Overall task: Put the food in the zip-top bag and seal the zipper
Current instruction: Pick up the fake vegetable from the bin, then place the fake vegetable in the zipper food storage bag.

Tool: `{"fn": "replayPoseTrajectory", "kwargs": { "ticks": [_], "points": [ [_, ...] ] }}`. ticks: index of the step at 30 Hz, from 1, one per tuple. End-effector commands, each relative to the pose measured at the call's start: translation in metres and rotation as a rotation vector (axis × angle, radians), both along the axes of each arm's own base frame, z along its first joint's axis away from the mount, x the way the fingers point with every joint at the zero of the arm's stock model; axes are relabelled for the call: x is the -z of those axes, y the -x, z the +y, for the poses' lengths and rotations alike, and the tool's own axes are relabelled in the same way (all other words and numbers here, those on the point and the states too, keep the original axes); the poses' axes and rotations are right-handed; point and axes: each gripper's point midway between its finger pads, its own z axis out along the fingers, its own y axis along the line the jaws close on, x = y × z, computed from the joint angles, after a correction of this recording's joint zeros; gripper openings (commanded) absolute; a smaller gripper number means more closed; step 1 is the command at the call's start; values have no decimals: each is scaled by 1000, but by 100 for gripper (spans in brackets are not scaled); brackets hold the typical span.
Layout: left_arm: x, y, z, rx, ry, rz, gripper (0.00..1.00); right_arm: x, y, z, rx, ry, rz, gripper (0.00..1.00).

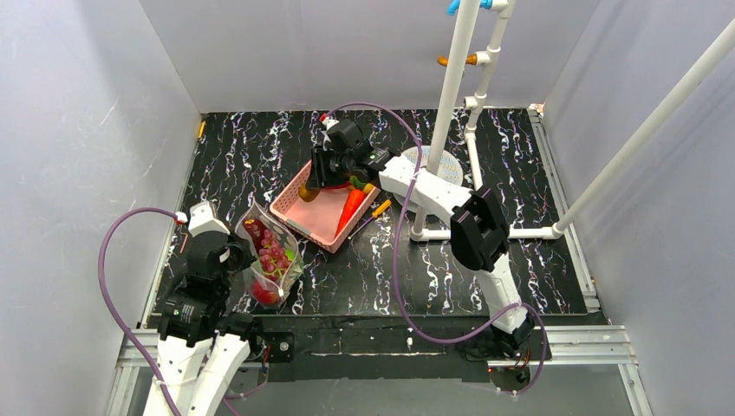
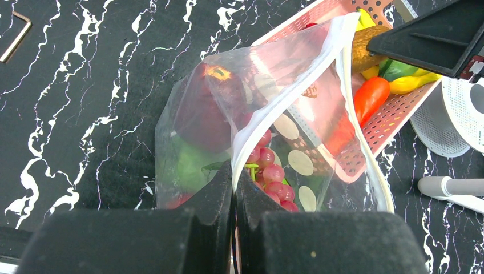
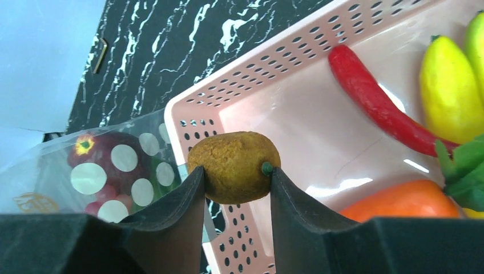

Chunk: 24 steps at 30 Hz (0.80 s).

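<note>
both clamped, left hand [image 2: 234,193] on bag [image 2: 197,117], right hand [image 3: 237,178] on brown fruit [image 3: 233,164]; basket [image 3: 297,52] beneath

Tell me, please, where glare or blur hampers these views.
Left wrist: sheen on the bag veils the apple, and the left fingers are blurred. Right wrist: right fingers soft, fruit sharp, a glare streak on the basket. Top external: even light.

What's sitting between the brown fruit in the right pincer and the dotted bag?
Only the pink basket's perforated corner wall: in the right wrist view it stands between the brown fruit and the dotted bag beyond.
</note>
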Motion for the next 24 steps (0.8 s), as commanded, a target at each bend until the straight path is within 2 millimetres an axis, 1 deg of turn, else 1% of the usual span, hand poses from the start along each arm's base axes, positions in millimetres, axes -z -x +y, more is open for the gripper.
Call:
{"fn": "replayPoseTrajectory", "kwargs": {
  "ticks": [1, 3, 5, 6, 9, 12, 13, 16, 20, 22, 24],
  "points": [
    [-1, 0, 3, -13, -12, 6, 0, -7, -4, -21, 18, 92, -80, 1],
    [-1, 0, 3, -13, -12, 7, 0, -22, -2, -26, 21, 93, -114, 1],
    [-1, 0, 3, -13, -12, 6, 0, -45, 2, -31, 26, 81, -158, 1],
    [-1, 0, 3, -14, -12, 7, 0, -57, 10, -31, 11, 71, -177, 1],
    [-1, 0, 3, -14, -12, 7, 0, -78, 27, -32, -10, 64, -222, 1],
    [-1, 0, 3, -12, -12, 8, 0, -94, 48, -31, -34, 77, -274, 1],
    [-1, 0, 3, -12, -12, 8, 0, -98, 52, -32, -32, 90, -297, 1],
    [-1, 0, 2, -11, -11, 9, 0, -125, 75, -33, -41, 116, -408, 1],
    [-1, 0, 3, -13, -11, 6, 0, -159, 112, -23, -87, 85, -504, 1],
    [-2, 0, 3, -14, -11, 4, 0, -170, 135, -13, -136, 43, -522, 1],
    [-2, 0, 3, -14, -11, 4, 0, -174, 155, -1, -191, 12, -536, 1]
  ]
}}
